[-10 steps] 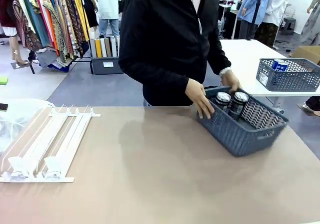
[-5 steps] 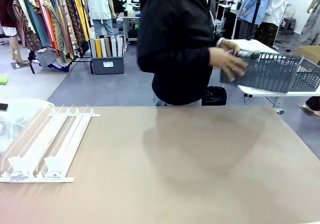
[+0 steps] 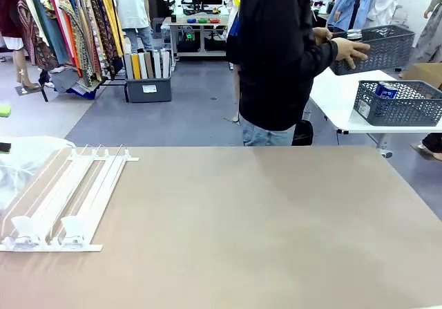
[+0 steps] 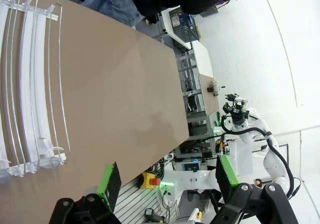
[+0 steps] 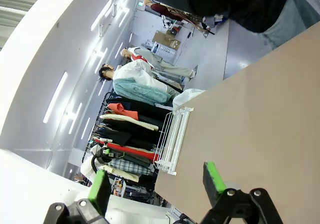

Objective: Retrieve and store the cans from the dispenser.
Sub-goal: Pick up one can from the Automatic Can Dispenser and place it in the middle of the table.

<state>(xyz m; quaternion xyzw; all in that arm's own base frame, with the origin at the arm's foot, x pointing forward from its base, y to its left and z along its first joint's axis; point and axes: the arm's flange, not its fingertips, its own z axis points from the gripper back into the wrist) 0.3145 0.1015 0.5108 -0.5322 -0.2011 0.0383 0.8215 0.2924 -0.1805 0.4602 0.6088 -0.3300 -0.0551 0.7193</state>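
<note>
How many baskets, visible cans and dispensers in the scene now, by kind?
Baskets: 2, one carried by the person, one on the white side table
Cans: 2 blue cans clearly seen, in the side-table basket; any in the carried basket cannot be made out
Dispensers: 1, on the brown table, lanes bare
Total: 5

Matt tan table (image 3: 262,233), glossy white plastic dispenser (image 3: 65,198), grey-blue lattice plastic basket (image 3: 400,103)

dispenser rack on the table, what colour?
White: the dispenser has thin white rails with small clear stoppers at its near end. Front view shows it best.
</note>
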